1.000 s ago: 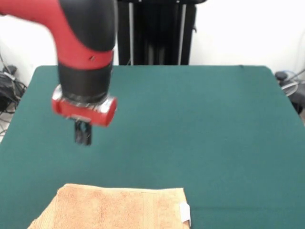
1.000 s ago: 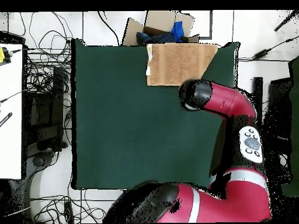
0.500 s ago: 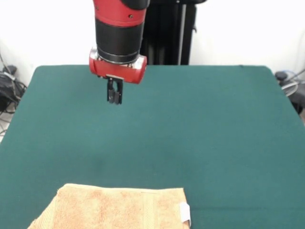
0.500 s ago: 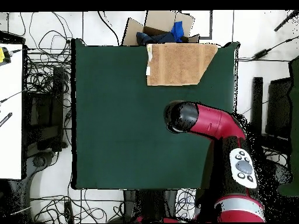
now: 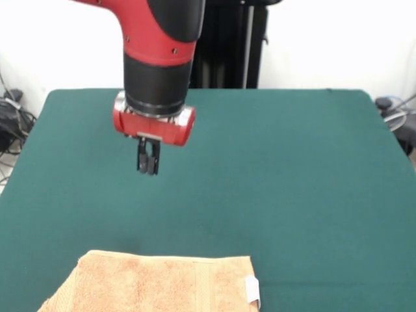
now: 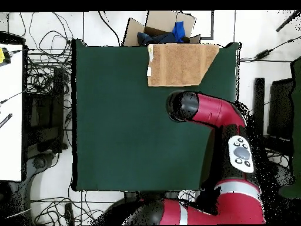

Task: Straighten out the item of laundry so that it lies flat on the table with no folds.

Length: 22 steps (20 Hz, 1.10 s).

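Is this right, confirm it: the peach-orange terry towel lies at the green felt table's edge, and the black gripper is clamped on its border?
Not quite. The peach-orange terry towel does lie at the green felt table edge, but the front view shows the black gripper hanging above bare felt, apart from it.

Bare table (image 5: 292,169) around claw (image 5: 147,170), towel (image 5: 156,283) well apart, seemingly unobstructed

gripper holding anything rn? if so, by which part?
Nothing is held. The gripper hangs in the air above bare table, jaws together with nothing between them, well apart from the towel lying at the table's edge.
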Each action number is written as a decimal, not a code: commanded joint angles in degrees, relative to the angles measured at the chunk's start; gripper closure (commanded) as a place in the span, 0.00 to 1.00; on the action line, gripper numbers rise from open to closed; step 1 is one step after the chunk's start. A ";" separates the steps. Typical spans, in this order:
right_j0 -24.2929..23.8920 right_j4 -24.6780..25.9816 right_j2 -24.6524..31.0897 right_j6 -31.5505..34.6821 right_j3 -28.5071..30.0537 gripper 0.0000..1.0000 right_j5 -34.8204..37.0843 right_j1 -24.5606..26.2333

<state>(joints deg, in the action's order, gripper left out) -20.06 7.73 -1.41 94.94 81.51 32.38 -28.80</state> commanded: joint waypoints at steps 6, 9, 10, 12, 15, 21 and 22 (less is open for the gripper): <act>2.22 -0.11 1.52 6.51 -10.73 1.00 3.42 7.99; 2.43 0.19 1.63 5.98 -12.17 1.00 3.58 8.98; 2.45 0.20 1.61 6.00 -12.38 1.00 3.53 9.14; 2.55 0.45 1.53 5.62 -13.13 1.00 3.75 9.67; 2.62 0.60 1.51 5.34 -13.29 1.00 3.59 9.95; 2.86 0.47 1.30 5.13 -14.61 1.00 4.32 10.67; 2.93 0.45 1.20 5.25 -14.77 1.00 4.34 10.75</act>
<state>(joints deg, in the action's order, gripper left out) -18.26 7.76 -1.40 94.94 66.56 32.40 -19.77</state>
